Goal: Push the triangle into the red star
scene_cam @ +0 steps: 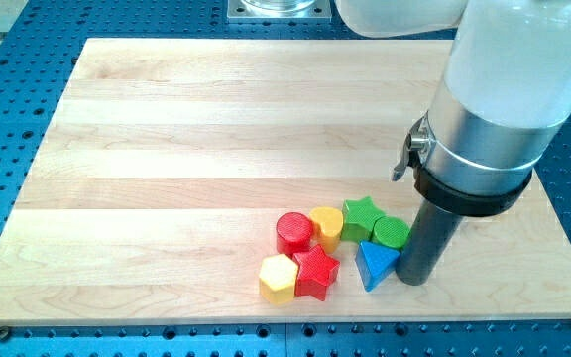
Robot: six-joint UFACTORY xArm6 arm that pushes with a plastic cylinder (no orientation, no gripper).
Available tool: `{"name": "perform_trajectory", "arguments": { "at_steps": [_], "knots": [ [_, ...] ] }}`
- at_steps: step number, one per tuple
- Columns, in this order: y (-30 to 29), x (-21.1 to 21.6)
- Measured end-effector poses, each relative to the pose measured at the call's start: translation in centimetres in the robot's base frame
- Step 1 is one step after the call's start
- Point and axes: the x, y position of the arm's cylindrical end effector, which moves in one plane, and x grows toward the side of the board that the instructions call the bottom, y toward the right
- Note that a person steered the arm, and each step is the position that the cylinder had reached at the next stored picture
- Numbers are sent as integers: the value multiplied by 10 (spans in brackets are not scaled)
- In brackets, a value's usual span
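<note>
A blue triangle (375, 263) lies on the wooden board (167, 149) near the view's bottom right. A red star (315, 271) lies just left of it, with a small gap between them. My tip (413, 280) is on the board right next to the triangle's right side, touching or almost touching it. The dark rod rises from there into the large white and silver arm body (494, 99).
A yellow hexagon (279, 279) touches the red star's left side. Above them lie a red cylinder (293, 232), a yellow heart-shaped block (327, 226), a green star (363, 216) and a green cylinder (392, 234). The board's bottom edge is close below.
</note>
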Motion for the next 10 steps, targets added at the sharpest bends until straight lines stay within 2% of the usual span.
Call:
{"name": "perform_trajectory", "arguments": {
  "at_steps": [3,4,5,6,7,8,9,10],
  "knots": [
    [10,0],
    [49,-15],
    [63,-22],
    [10,-22],
    [0,-22],
    [4,-22],
    [41,-21],
    [48,-4]
  ]
}}
